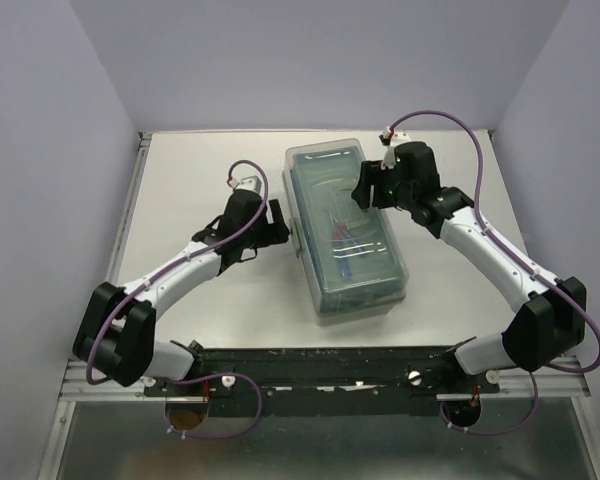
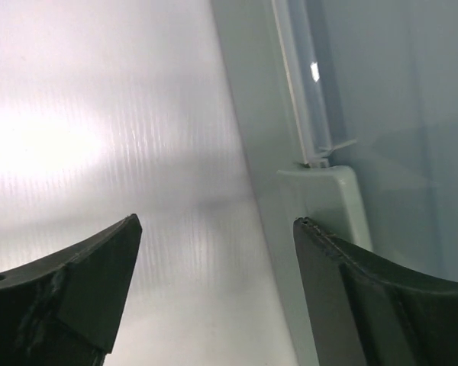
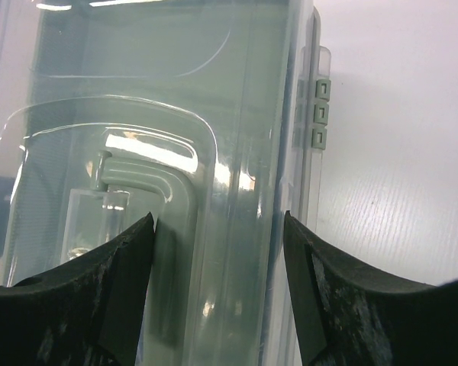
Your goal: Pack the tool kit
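The left gripper (image 1: 280, 228) is held low and turned inward, its jaws spread wide; the right gripper (image 1: 364, 190) is tipped downward, its jaws likewise parted.

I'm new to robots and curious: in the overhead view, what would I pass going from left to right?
left arm's elbow → left hand → tool kit → right arm's elbow

A robotics lab test cell was shown. A white desk (image 1: 250, 310) was boxed in on three sides by plain pale panels (image 1: 40, 200). Two white-and-black robot arms, the left arm (image 1: 170, 275) and the right arm (image 1: 490, 245), were bolted to a black rail (image 1: 320, 362) at its near edge. Purple cables (image 1: 450, 118) were looped along both arms, and a metal frame (image 1: 320, 400) was seen just below the rail
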`<state>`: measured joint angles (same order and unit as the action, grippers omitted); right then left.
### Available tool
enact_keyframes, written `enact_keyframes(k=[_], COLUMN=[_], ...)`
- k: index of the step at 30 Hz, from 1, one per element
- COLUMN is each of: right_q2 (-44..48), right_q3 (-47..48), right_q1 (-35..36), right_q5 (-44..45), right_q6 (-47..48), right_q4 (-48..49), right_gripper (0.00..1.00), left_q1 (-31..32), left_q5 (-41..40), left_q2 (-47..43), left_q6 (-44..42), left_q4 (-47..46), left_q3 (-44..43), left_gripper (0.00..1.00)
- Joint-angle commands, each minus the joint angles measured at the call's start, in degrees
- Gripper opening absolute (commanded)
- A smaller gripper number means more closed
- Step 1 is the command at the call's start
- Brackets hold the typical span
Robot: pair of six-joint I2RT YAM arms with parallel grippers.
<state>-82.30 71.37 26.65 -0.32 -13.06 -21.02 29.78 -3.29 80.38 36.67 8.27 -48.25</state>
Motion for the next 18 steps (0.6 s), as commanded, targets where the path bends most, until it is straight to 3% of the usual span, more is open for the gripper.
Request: enact_keyframes(k=[1,8,18], right_q2=[2.3,7.7,13.0], right_q3=[-0.2,1.7,-2.8], right_q1=[0.9,-2.0,-18.1], right_q5=[-0.7,-3.7,-11.3], right_q6=[-0.6,0.1,-1.9], right_q4=[-7.7,-9.0,-7.6], right_gripper=[0.7,0.92,0.95], left_q1=[-2.9,-9.6,-21.9], left_q5=[0.2,0.3,5.4], left_q2=[-6.8,-13.3,-16.5], left_q6=[-3.7,-9.8,-11.4], left_q4=[-0.4,3.8,7.9], left_q3=[-0.1,-1.4,-3.1], left_gripper=[0.95,0.99,0.99])
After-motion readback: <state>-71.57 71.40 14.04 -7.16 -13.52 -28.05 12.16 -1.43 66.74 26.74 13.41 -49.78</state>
